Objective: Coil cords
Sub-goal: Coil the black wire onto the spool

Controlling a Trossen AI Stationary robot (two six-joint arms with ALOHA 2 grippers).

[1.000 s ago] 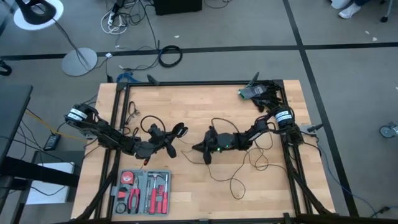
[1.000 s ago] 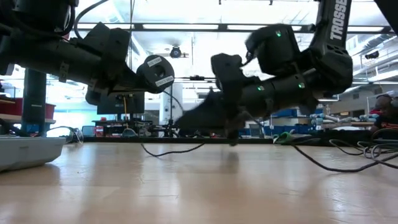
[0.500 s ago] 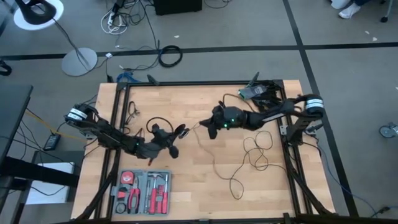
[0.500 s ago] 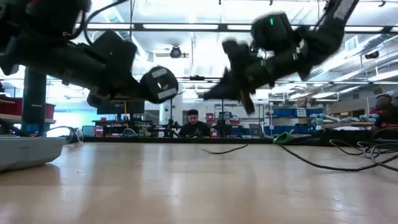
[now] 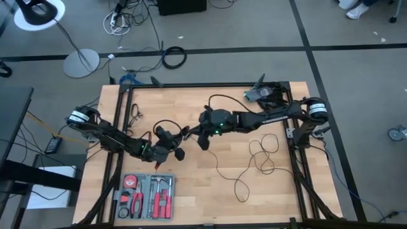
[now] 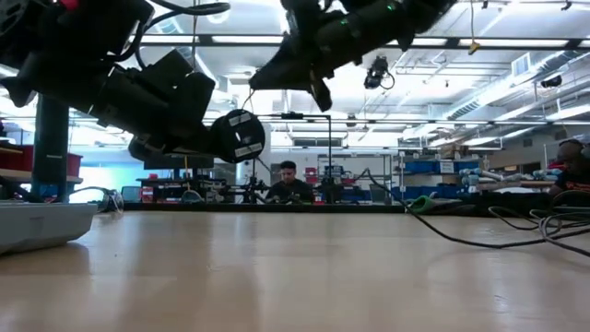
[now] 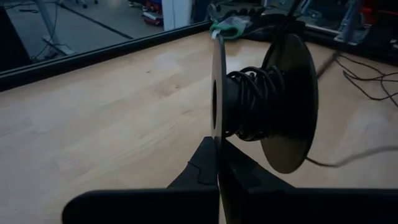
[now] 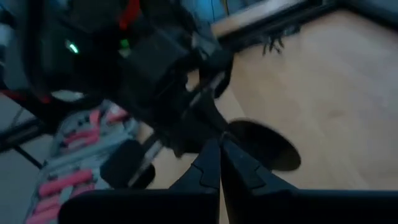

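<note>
The table (image 5: 191, 203) was a pale wooden top framed by black rails, standing on grey carpet marked with dark tape lines; a lamp stand (image 5: 79, 60) and loose floor cables lay beyond its far edge. In the low view a workshop with shelving and ceiling lights stretched behind the table, and a person (image 6: 289, 184) sat at a far bench. Near the front left corner a grey tool tray (image 5: 145, 196) held red-handled tools. The left gripper (image 5: 172, 141), jaws pressed together on the thin flange of the spool (image 7: 264, 102), held it above the table's middle, with black cord wound round its hub. The right gripper (image 5: 205, 135) hung just beside it, jaws together; whether they pinched the cord could not be told. The rest of the cord (image 5: 257, 156) trailed in loose loops across the right half of the table.
</note>
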